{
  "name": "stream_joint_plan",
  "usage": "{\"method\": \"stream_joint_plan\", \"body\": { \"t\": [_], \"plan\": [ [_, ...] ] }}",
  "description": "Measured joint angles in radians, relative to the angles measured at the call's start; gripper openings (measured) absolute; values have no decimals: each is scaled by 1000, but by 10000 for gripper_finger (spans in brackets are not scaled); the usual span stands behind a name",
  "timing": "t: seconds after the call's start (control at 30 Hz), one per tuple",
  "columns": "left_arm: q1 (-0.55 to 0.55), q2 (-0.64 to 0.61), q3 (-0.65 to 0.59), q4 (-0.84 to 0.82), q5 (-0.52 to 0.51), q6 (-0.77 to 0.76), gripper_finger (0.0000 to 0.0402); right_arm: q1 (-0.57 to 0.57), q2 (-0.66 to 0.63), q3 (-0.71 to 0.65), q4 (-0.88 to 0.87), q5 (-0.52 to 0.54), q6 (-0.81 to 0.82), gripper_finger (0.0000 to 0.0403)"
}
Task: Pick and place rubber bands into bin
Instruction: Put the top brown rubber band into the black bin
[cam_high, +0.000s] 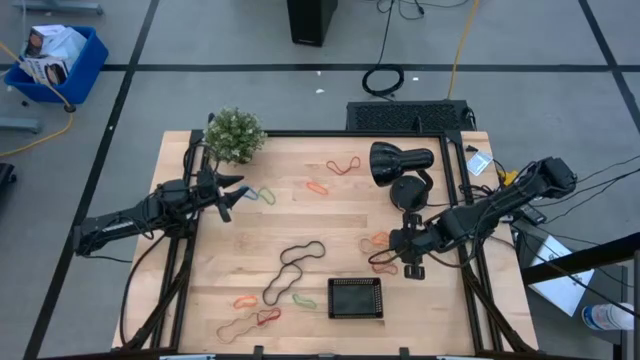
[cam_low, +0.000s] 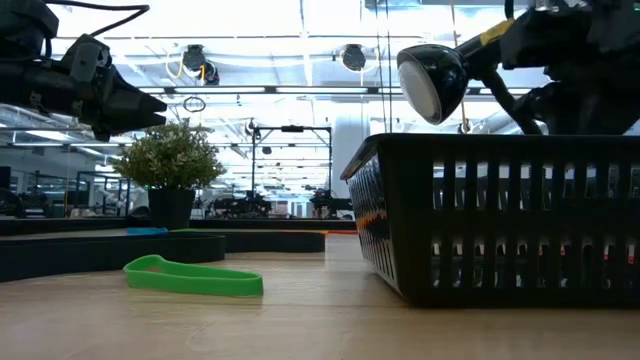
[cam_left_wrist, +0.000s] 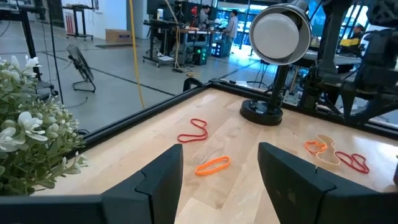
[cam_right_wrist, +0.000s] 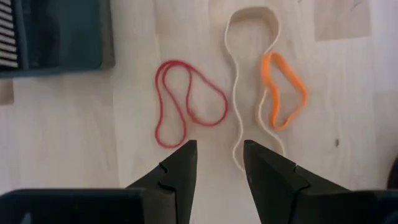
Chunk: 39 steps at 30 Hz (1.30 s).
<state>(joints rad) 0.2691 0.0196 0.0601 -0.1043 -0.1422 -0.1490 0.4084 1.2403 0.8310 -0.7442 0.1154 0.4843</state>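
My right gripper (cam_right_wrist: 219, 149) hangs open, fingers slanting down over three rubber bands lying flat on the table: a red one (cam_right_wrist: 186, 102), a tan one (cam_right_wrist: 249, 74) and an orange one (cam_right_wrist: 283, 90). The tan band's near end lies below the gap between the fingers, which touch nothing. The bin (cam_high: 356, 297), a small black tray, stands just toward the near edge from them; its corner (cam_right_wrist: 56, 34) shows in the right wrist view. My left gripper (cam_high: 238, 195) waits open and level at the table's left. More rubber bands lie spread out: red (cam_left_wrist: 194, 130), orange (cam_left_wrist: 212, 165), green (cam_low: 195, 277), a long black loop (cam_high: 295, 268).
A black desk lamp (cam_high: 400, 165) stands at the far right, close behind my right arm. A small potted plant (cam_high: 235, 135) stands at the far left corner. Black rails frame the table. Bare wood lies in the middle, between the black loop and the lamp.
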Motion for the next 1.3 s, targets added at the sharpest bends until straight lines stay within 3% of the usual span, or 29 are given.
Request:
{"method": "stream_joint_plan", "body": {
  "t": [0.2, 0.43, 0.63, 0.93, 1.0, 1.1, 1.3],
  "plan": [
    [0, 0, 0, 2, -16, 89, 216, -13, -1, 0, 0, 187, 101, 125],
    [0, 0, 0, 2, -16, 86, 216, -19, -3, 0, 0, 223, 117, 125],
    [0, 0, 0, 2, -16, 90, 216, -21, -3, 0, 0, 222, 146, 131],
    [0, 0, 0, 2, -16, 92, 216, -21, -3, 0, -1, 218, 158, 213],
    [0, 0, 0, 2, -16, 92, 216, -20, -3, 0, -1, 170, 157, 224],
    [0, 0, 0, 2, -16, 92, 216, -19, -3, -26, 26, 99, 160, 231],
    [0, 0, 0, 3, -17, 94, 216, -20, -3, -148, 123, 91, 188, 224]
  ]
}}
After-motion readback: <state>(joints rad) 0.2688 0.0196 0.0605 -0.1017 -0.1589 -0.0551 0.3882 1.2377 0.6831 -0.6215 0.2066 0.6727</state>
